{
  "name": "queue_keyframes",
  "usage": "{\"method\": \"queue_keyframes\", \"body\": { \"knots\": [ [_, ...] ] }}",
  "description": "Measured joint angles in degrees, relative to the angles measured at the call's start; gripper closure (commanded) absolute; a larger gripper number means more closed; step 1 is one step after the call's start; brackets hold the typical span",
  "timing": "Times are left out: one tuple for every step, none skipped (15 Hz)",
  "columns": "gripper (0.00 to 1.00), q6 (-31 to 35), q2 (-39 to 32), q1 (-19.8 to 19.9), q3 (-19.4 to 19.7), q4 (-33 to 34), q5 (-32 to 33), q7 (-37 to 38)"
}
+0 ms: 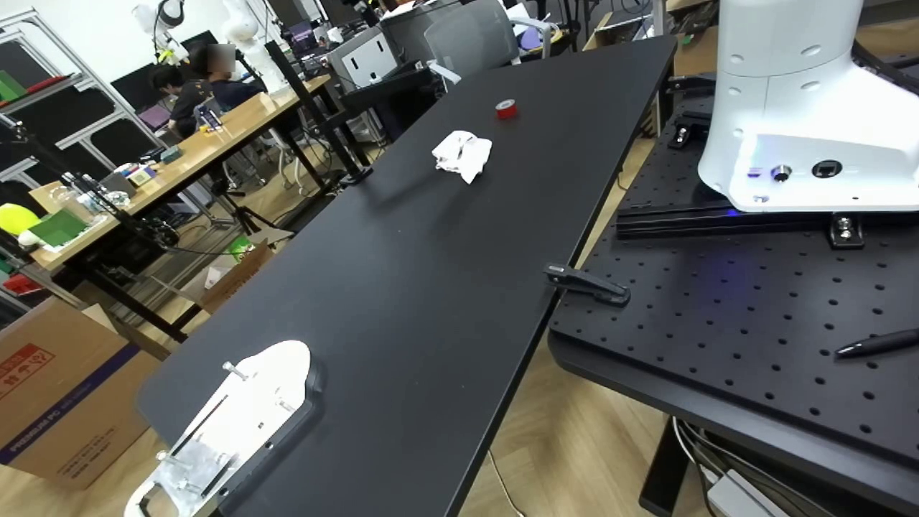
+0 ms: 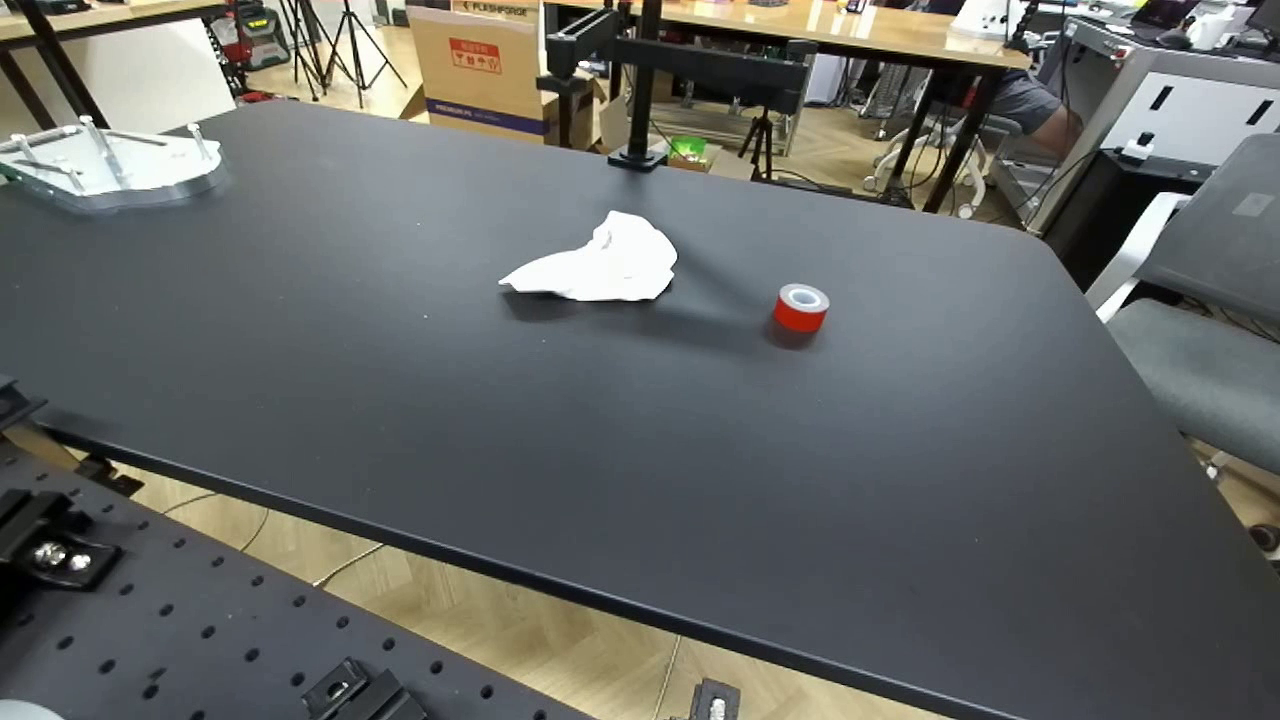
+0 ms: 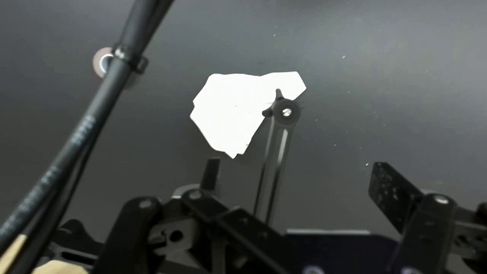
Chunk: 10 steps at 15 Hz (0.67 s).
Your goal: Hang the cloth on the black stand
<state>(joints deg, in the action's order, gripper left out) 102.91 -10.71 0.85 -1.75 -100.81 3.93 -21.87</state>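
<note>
White cloth [image 2: 612, 265] lies crumpled on the black table [image 2: 500, 420], near but apart from the red tape roll [image 2: 800, 314]. Gripper [image 3: 296, 172] stands spread wide, 2 fingers well apart, nothing grasped between them.

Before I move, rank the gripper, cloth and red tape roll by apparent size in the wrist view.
Largest to smallest as they look:
1. The gripper
2. The cloth
3. The red tape roll, partly hidden by the black cable.
The gripper is nearer than the others, which inflates its look.
</note>
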Motion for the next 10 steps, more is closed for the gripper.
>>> {"method": "queue_keyframes", "body": {
  "knots": [
    [0.0,2.9,0.6,0.6,0.9,-0.9,0.6,0.4],
    [0.0,6.0,1.2,1.3,1.7,-2.0,0.9,0.7],
    [0.0,9.4,1.8,2.2,2.8,-3.3,0.9,0.9],
    [0.0,12.6,2.2,3.2,3.7,-4.8,0.9,1.3],
    [0.0,16.2,2.4,4.2,4.8,-6.4,0.8,1.7],
    [0.0,19.7,2.4,5.2,5.7,-8.0,0.7,2.4],
    [0.0,22.7,2.3,6.2,6.6,-9.7,0.3,3.2],
    [0.0,25.4,1.9,7.1,7.4,-11.4,-0.5,4.2],
    [0.0,27.6,1.4,7.8,8.0,-13.0,-1.2,5.1],
    [0.0,29.3,0.6,8.5,8.6,-14.4,-2.2,5.8]
  ]
}}
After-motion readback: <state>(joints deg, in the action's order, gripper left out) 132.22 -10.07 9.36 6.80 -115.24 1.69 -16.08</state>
